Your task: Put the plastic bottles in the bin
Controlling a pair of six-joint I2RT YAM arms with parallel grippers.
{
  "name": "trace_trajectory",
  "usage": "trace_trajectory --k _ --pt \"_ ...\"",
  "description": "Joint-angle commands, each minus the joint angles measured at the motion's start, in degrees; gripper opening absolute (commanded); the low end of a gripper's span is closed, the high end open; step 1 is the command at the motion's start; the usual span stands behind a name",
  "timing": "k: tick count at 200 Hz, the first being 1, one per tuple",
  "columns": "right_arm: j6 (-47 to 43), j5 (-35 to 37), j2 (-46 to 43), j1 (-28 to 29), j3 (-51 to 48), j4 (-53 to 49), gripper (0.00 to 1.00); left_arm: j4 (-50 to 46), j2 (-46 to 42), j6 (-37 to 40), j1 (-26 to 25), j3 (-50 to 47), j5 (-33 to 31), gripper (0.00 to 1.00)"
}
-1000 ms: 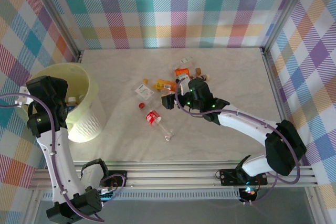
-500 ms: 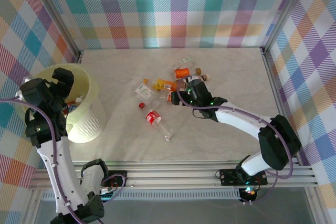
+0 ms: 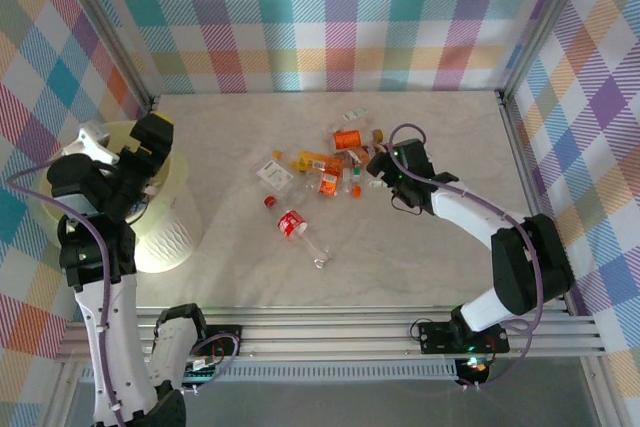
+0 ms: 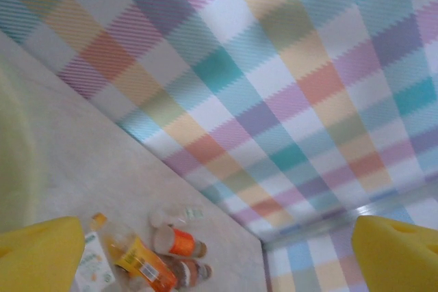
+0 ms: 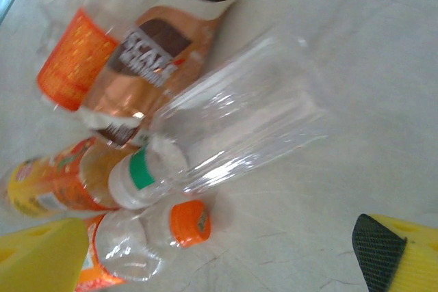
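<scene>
**A:** Where are the plastic bottles (image 3: 335, 159)?

**B:** Heaped mid-worktop (image 3: 430, 267), well apart from the bin (image 3: 170, 222) at the left. A red-labelled bottle (image 3: 292, 224) lies nearer the arms

**A:** And the arms?

**B:** Left end effector (image 3: 150, 145) is above the bin's rim and right end effector (image 5: 219, 258) is low over the heap. Both have fingers spread wide and empty

**A:** How will they handle?

**B:** Light, thin and slick, I'd judge. The clear bottle (image 5: 239, 121) may roll or buckle, so pinch across the body near its white cap (image 5: 147, 169), where it's stiffer
</scene>
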Motion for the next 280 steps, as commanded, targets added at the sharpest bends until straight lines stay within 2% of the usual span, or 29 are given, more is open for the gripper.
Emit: trace_trajectory --k 1,48,69,85,135,161,194,221,280 --pt "11.33 0.34 0.81 -1.67 0.47 -5.36 1.00 5.08 0.78 2.83 -4.73 -1.31 2.54 1.00" --pt "20.13 3.15 5.37 -3.09 7.04 -13.96 1.00 6.35 7.75 8.58 -20.74 -0.91 -0.84 1.00" --pt "23.41 1.88 8.77 -3.64 11.04 -16.24 1.00 3.06 10.96 13.02 -25.66 1.49 -4.15 1.00" --pt "25.94 1.66 11.25 -3.74 13.59 -16.46 1.00 1.56 12.33 15.08 -27.60 2.60 -5.11 1.00" --pt "33.53 3.71 18.53 -4.16 20.13 -17.24 1.00 2.44 12.18 16.35 -28.44 0.57 -5.51 1.00" --pt "38.73 4.50 20.64 -4.19 20.66 -17.04 0.99 1.57 11.21 17.22 -28.50 -0.48 -6.24 1.00" --pt "41.21 3.83 24.17 -4.64 22.08 -17.27 0.96 1.10 9.87 18.27 -28.48 -2.12 -5.97 1.00" --pt "42.52 3.12 25.03 -4.85 20.17 -13.53 0.88 0.59 9.13 18.75 -28.48 -3.22 -6.26 1.00" --pt "44.63 7.23 21.11 -5.33 14.71 -8.70 0.66 2.08 9.63 18.48 -28.48 -4.97 -4.93 1.00"
